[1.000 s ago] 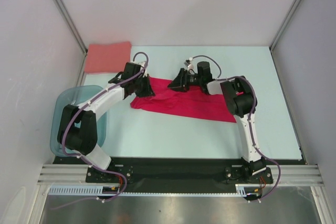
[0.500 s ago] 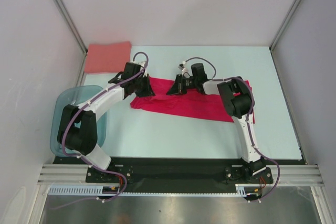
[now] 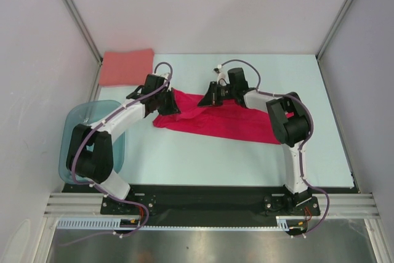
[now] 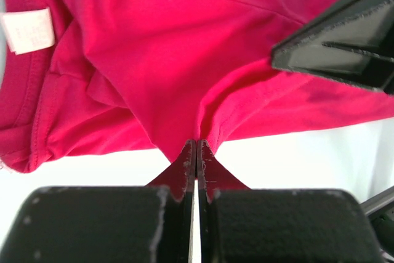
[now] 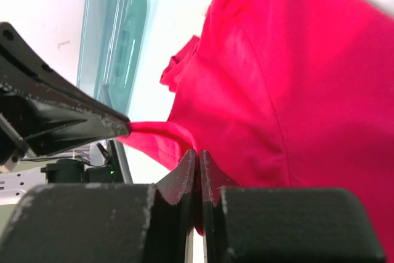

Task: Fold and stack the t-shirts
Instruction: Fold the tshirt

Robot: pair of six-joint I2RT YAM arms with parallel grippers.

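The crimson-red t-shirt lies crumpled across the middle of the table. My left gripper pinches its far left edge; in the left wrist view the gripper is shut with red cloth bunched at the tips. My right gripper is at the shirt's far edge, a little to the right of the left one. In the right wrist view it is shut on a fold of the red t-shirt. The salmon-pink t-shirt lies folded flat at the back left corner.
A translucent teal tub stands at the table's left edge beside the left arm; it also shows in the right wrist view as the teal tub. A white label sits at the shirt's collar. White walls enclose the table.
My right gripper has risen a little at the shirt's far edge and shut on the cloth, and its elbow has swung right. The left gripper has kept its hold in place.
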